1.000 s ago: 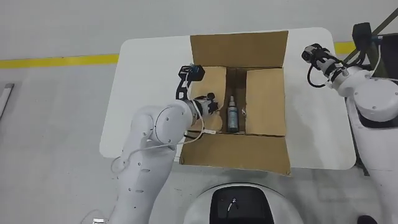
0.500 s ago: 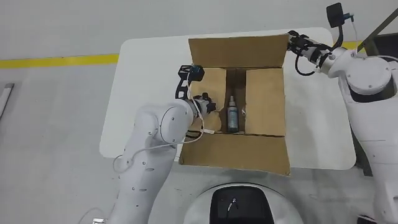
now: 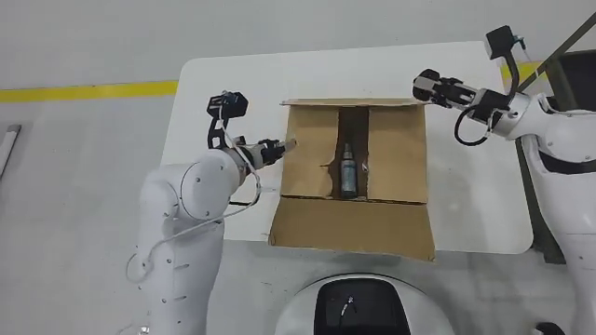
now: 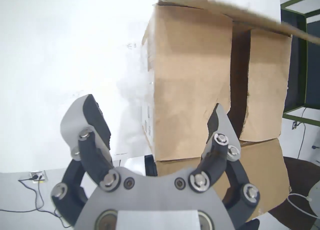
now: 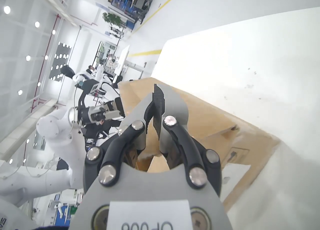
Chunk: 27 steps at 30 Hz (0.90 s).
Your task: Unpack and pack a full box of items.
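Note:
The cardboard box (image 3: 398, 154) stands mid-table with both inner flaps folded in. A dark bottle (image 3: 346, 172) shows in the gap between them. The far flap (image 3: 349, 102) stands on edge and looks smeared in the left wrist view (image 4: 225, 8). The near flap (image 3: 354, 228) lies folded outward. My right gripper (image 3: 428, 87) is shut at the box's far right corner, its tips (image 5: 156, 106) against the far flap's edge (image 5: 205, 121). My left gripper (image 3: 279, 146) is open beside the box's left wall (image 4: 190, 78), with nothing between its fingers (image 4: 90, 106).
The white table (image 3: 223, 84) has bare room left of the box and also on its right (image 3: 475, 186). A yellow floor line (image 3: 84, 91) runs behind the table. A green metal frame (image 4: 300, 16) stands past the table's right side.
The far flap swung up from lying flat outward to standing on edge. My right gripper came in to the box's far right corner. My left gripper drew back from over the left inner flap to beside the box.

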Motion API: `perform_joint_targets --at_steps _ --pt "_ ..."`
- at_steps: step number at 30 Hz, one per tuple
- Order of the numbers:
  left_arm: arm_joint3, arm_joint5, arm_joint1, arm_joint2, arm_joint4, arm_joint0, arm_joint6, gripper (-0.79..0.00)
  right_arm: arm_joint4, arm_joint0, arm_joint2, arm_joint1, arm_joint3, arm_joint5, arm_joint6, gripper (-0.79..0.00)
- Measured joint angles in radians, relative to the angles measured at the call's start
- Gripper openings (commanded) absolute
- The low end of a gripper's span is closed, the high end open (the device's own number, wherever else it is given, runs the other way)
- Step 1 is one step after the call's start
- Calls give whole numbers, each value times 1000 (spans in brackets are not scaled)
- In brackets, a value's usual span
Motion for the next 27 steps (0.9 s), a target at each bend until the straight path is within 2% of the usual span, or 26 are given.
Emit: perform_joint_targets --at_steps 3,8,21,24,27 --pt "-30 -24 8 -49 -10 25 -2 0 -12 -31 -14 5 -52 -1 34 -785" --pt "-34 -32 9 -54 -10 28 0 0 -79 -76 -57 12 -122 12 62 -785" --pt "-34 -32 9 -54 -10 29 1 0 -193 -91 -161 15 -121 94 -13 -785" --pt "-56 -81 12 -45 -10 49 61 0 -197 -88 -174 15 -126 105 -27 -785" --pt "-102 -195 21 -56 -8 80 117 0 -195 -89 -179 16 -127 108 -37 -785"
